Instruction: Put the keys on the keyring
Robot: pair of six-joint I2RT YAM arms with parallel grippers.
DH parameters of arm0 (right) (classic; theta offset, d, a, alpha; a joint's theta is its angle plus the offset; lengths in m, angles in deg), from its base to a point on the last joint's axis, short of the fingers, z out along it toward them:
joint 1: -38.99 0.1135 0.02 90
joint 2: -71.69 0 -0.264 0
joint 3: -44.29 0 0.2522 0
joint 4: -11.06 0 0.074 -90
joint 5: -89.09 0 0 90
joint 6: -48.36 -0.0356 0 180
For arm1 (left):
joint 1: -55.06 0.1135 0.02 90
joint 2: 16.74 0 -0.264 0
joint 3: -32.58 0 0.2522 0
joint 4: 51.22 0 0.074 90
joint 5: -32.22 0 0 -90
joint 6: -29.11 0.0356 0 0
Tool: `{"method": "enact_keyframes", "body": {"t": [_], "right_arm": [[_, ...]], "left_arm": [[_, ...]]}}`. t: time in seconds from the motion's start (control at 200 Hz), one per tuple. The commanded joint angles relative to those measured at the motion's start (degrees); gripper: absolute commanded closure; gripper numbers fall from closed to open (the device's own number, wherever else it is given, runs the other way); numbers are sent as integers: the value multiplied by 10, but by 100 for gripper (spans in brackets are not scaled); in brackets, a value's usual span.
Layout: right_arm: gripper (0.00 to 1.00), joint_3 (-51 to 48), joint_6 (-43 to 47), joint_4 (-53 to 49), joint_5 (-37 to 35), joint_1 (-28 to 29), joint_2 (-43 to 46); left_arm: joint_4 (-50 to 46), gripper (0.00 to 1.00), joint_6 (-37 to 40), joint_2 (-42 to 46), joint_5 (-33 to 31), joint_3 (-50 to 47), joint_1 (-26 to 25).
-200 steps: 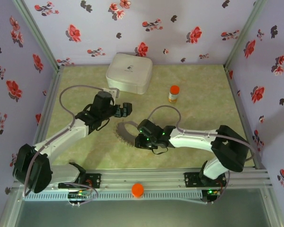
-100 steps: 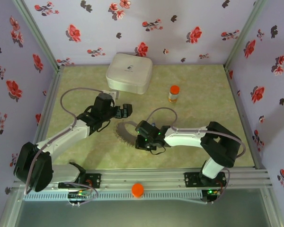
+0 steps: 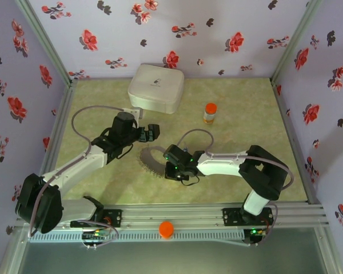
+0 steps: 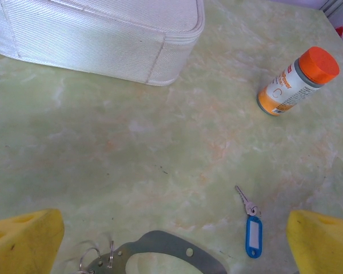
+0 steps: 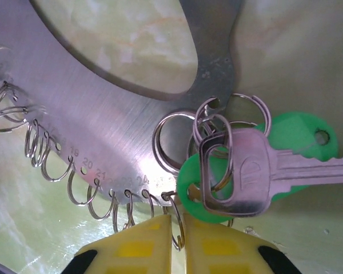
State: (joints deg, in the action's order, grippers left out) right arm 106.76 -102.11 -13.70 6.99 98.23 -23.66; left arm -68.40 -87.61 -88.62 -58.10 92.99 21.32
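My left gripper (image 3: 151,132) hangs with fingers spread wide above the table (image 4: 131,142). The blue key (image 4: 252,228) lies loose just beside the keyring (image 5: 103,108). At the keyring's right end, my right gripper (image 5: 177,240) pinches one thin wire loop, with the green key (image 5: 300,140) touching alongside. That wire could slip free, or a lift could drag the whole plate
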Motion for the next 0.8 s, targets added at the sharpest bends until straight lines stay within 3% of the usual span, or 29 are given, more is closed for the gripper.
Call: {"method": "enact_keyframes", "body": {"t": [0.0,0.275,0.545,0.725,0.795], "right_arm": [[89,17,9,-17,-12,-5,-9],[100,26,77,-56,-34,-11,31],[100,33,338,-101,-65,-13,151],[100,13,534,-79,-98,-19,254],[100,10,574,-73,-78,-42,278]], "left_arm": [[15,0,-1,12,8,-3,4],[-8,0,32,24,0,13,8],[-29,0,149,81,-42,26,8],[-21,0,239,134,-30,15,9],[-38,3,283,145,-9,20,9]]}}
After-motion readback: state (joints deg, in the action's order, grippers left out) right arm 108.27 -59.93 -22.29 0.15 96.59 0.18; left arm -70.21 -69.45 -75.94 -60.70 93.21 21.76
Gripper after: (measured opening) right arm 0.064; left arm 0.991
